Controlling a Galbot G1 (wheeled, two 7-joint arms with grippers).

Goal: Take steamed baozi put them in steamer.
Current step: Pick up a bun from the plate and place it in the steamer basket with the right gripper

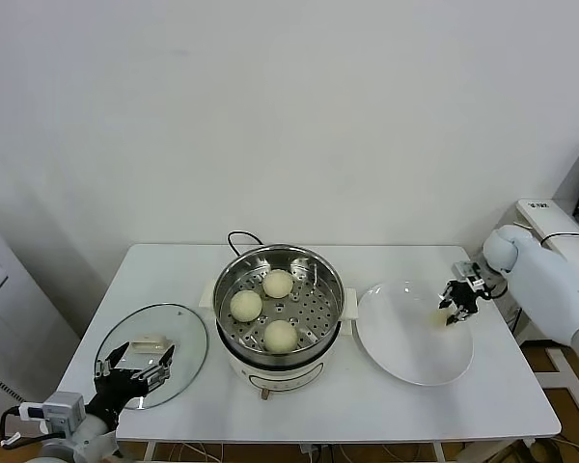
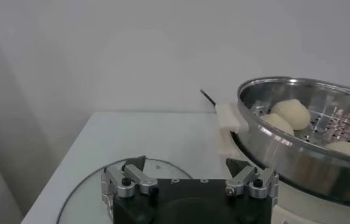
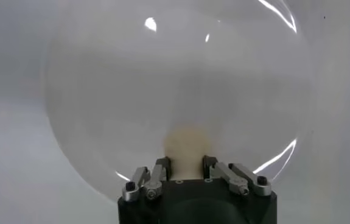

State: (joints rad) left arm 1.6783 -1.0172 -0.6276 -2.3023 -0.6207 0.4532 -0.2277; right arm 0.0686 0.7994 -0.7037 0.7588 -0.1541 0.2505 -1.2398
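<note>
From my head, the bun [image 1: 442,315] in my right gripper [image 1: 454,310] is mostly hidden behind the black fingers; only a pale sliver shows at the right edge of the plate [image 1: 405,362]. My right wrist view does better: a cream, smooth, rounded bun sits low on the white plate, its lower part cut off by the gripper body, and my right jaws are closed against its two sides. Whether it rests on the plate or is just off it, I cannot tell. The other three buns lie in the steamer [image 1: 234,273] at the table's middle, on the perforated tray: one toward the back [image 1: 278,283], one at left [image 1: 246,305], one at front [image 1: 281,335], close together, round and cream-white. From my left wrist view the steamer's rim hides their undersides. My left gripper [image 1: 135,373] hangs over the near edge of the glass lid [image 1: 179,333], at the table's left, jaws wide apart, holding nothing.
</note>
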